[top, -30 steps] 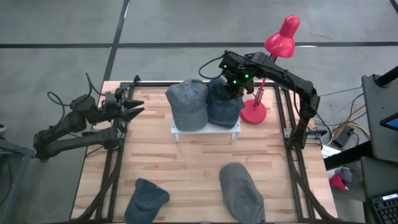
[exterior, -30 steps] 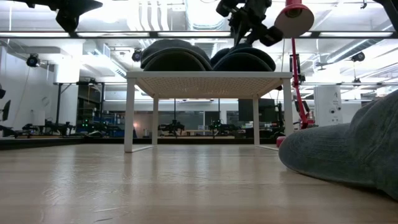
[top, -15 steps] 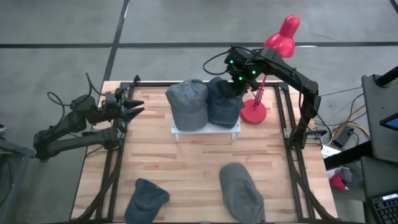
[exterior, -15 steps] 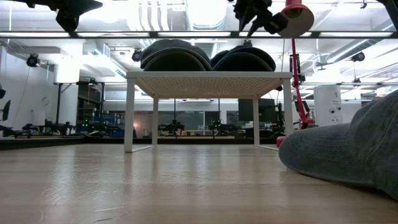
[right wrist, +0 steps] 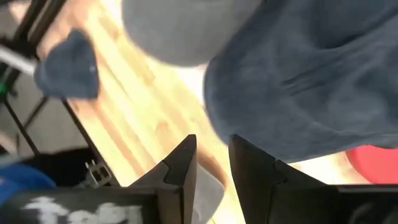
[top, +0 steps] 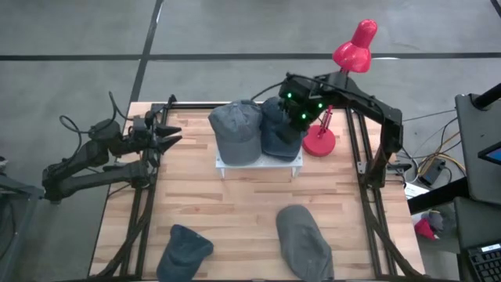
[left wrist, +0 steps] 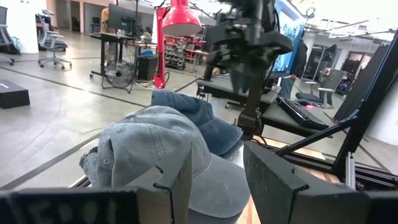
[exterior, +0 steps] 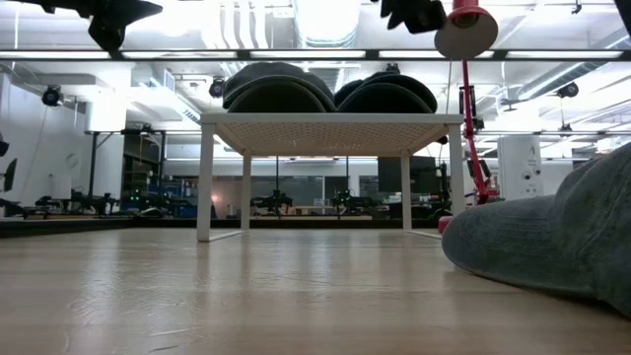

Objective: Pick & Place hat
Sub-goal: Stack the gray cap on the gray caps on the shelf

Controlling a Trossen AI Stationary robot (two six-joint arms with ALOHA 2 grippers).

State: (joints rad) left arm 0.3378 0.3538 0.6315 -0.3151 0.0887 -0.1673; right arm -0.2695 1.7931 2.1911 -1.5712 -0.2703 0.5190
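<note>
Right pincer (top: 300, 110) hovers, seemingly empty, over blue hat (top: 280, 129).

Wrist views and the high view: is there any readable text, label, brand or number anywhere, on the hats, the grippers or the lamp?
No text can be read in any view.
White marks on the right gripper body, near the picture's lower edge: too blurred to read.
Pale marks on the left gripper body: too blurred to read.
Light grey hat, dark blue hat, white stand, red lamp: no lettering shows.

Two hats (top: 258, 129) side by side on the stand (top: 258, 167).
</note>
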